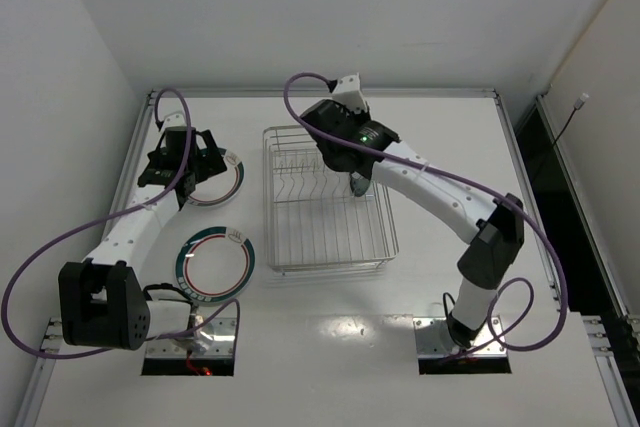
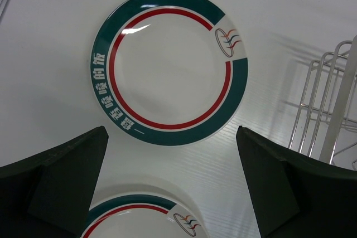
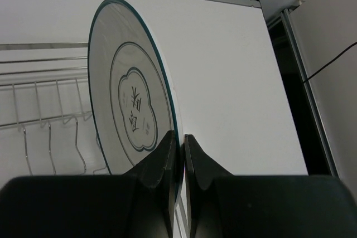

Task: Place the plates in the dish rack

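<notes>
Right wrist: white plate (image 3: 131,110) rim pinched in right gripper (image 3: 182,140), over dish rack (image 3: 44,121).

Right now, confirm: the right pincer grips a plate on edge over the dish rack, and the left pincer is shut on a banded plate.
The left pincer is open, holding nothing; the banded plate lies untouched, as the left wrist view shows. The rest stands.

Three plates are in view: two white ones with green-and-red rim bands, the near banded plate (image 1: 213,265) and the far banded plate (image 1: 224,185), plus one teal-edged plate (image 3: 131,110) with a centre motif. There is one wire dish rack (image 1: 328,265). There are two grippers, the left gripper (image 2: 172,137) and the right gripper (image 3: 179,136).
</notes>
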Controlling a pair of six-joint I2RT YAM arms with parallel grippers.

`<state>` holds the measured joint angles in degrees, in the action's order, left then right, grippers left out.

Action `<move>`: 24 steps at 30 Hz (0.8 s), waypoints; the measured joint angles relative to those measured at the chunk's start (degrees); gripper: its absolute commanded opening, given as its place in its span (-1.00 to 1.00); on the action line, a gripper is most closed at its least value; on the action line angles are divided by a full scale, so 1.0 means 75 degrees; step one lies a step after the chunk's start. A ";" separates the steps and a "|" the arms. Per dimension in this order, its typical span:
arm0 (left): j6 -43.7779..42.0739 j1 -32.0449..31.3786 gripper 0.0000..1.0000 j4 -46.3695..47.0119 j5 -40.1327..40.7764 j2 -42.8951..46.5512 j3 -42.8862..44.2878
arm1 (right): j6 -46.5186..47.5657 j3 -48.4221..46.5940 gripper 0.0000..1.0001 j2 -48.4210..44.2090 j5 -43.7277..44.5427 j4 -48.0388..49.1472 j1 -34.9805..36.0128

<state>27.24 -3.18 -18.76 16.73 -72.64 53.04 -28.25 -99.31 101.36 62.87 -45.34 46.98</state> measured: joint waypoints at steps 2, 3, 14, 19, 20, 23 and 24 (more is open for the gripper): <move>-0.0006 0.0000 1.00 -0.0003 0.0000 0.0000 0.0000 | 0.0087 0.0050 -1.00 0.0152 0.0000 0.0047 -0.0003; -0.0009 0.0000 1.00 -0.0003 0.0000 0.0000 0.0000 | 0.0125 0.0087 -1.00 0.0233 0.0006 0.0050 -0.0009; -0.0026 0.0000 1.00 -0.0003 0.0009 0.0000 0.0000 | 0.0216 0.0586 -1.00 0.0618 -0.0157 0.0297 -0.0154; -0.0006 0.0000 1.00 -0.0006 0.0108 -0.0003 0.0000 | 0.0085 0.0857 -0.66 0.0647 -0.1102 0.0463 -0.0411; 0.0003 0.0000 1.00 -0.0009 0.0122 -0.0006 0.0000 | 0.0061 0.0883 -0.47 0.0667 -0.1323 0.0481 -0.0472; 0.0003 0.0000 1.00 -0.0003 0.0079 -0.0044 0.0000 | -0.0023 0.0874 -0.17 0.0676 -0.1737 0.0484 -0.0603; 0.0000 0.0000 1.00 -0.0006 0.0070 -0.0067 0.0000 | -0.0052 0.0845 -0.13 0.0676 -0.1842 0.0437 -0.0635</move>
<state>27.24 -3.18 -18.81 17.26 -73.14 53.04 -28.64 -92.97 106.43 49.06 -42.06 42.22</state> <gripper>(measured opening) 1.000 0.387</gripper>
